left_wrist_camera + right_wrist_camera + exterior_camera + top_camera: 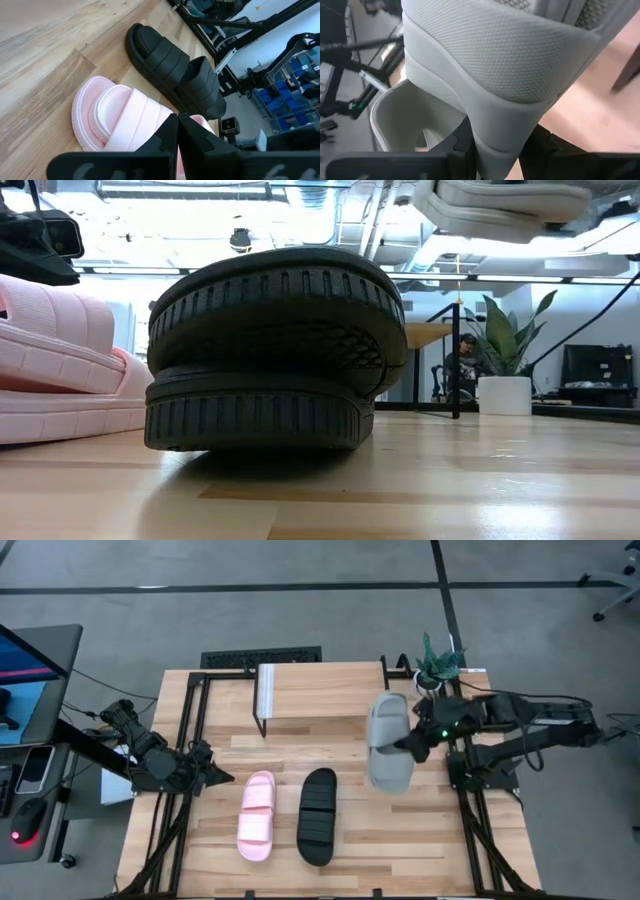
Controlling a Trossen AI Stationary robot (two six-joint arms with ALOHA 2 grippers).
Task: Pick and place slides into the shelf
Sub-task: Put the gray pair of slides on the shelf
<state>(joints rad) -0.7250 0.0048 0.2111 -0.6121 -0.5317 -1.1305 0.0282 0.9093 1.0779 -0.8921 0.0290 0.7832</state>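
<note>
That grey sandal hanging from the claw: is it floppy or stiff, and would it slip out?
The grey sandal probably holds its shape: in the high view it juts from the right claw without visible drooping. It looks light for its size, being thick foam-like material gripped at one edge. Its textured surface, seen in the right wrist view, likely resists slipping.

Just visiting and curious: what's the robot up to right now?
Right gripper shut on grey slide, lifted beside the shelf. Left gripper shut, empty, by pink slide. Black slide on table. Nothing blocking.
</note>
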